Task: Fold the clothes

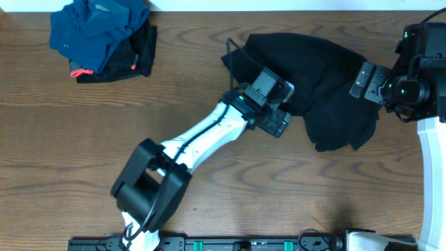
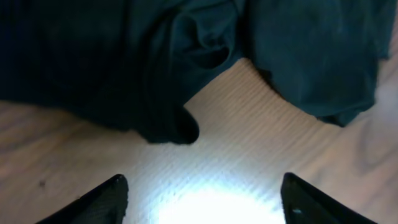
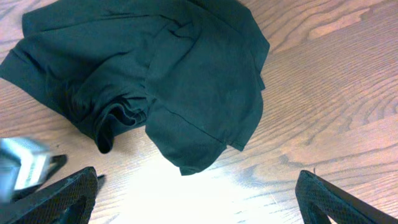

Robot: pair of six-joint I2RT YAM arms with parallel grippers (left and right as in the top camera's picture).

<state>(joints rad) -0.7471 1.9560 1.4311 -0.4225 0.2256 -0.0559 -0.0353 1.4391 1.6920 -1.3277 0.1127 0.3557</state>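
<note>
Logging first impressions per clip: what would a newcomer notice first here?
In the overhead view, a crumpled black garment lies bunched at the upper right of the wooden table, the white left arm stretched to its edge, pincer open and empty. At upper left, a dark blue garment is heaped on a small black piece.

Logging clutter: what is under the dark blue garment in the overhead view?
A black piece with red-pink tags shows beneath the dark blue garment, poking out at its edges. Anything else underneath is covered.
</note>
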